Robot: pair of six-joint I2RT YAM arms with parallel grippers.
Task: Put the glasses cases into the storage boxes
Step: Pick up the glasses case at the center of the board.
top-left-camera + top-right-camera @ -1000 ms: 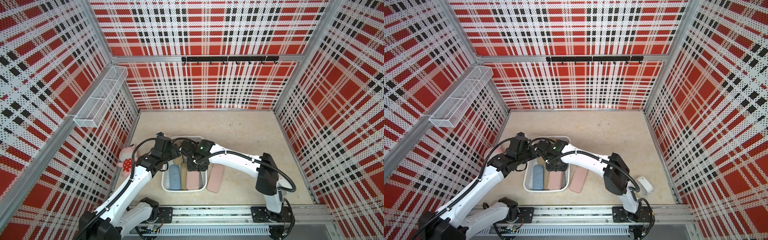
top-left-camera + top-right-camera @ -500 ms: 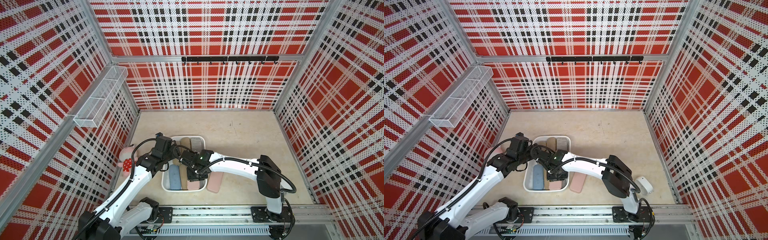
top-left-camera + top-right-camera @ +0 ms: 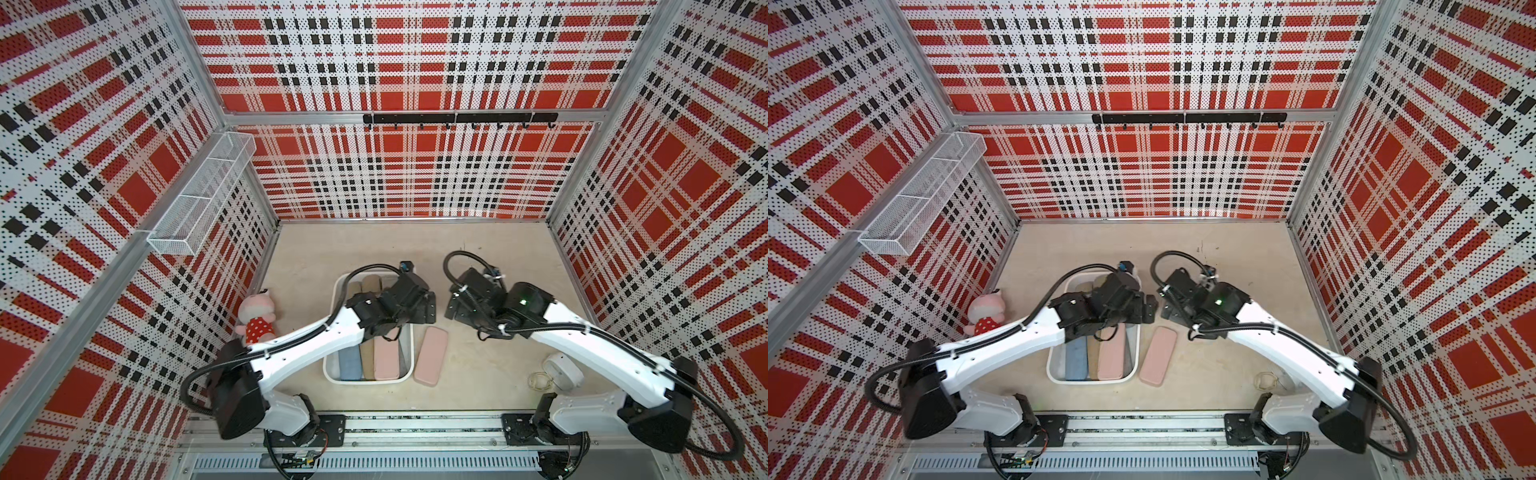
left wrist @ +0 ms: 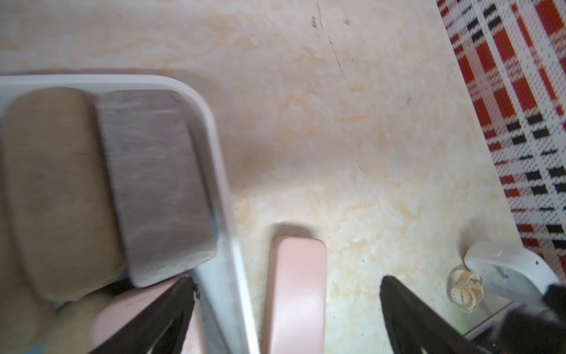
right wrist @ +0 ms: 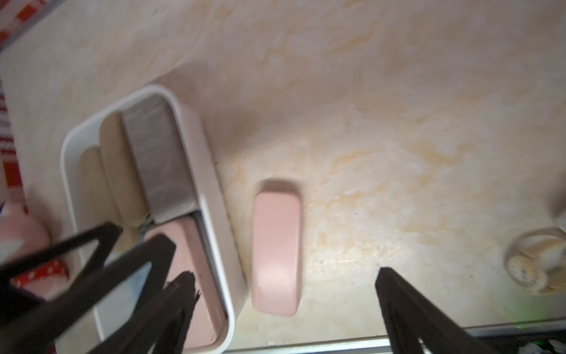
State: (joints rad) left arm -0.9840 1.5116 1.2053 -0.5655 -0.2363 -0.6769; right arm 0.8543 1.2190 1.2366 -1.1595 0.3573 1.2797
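Last-case pickup: we are holding left gripper and right gripper spread wide, empty, near the white tub holding the other glasses cases, and judging the flat pink case lying just outside its rim needs pinching across its width and lifting in.

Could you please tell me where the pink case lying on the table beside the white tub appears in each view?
In a top view: the pink case lies on the table just right of the white tub.
In a top view: same spot, beside the tub.
Left wrist: one end shows, outside the tub's wall.
Right wrist: all of it shows, at a slant to the tub's wall.
Shared landmark: the tub's rim.
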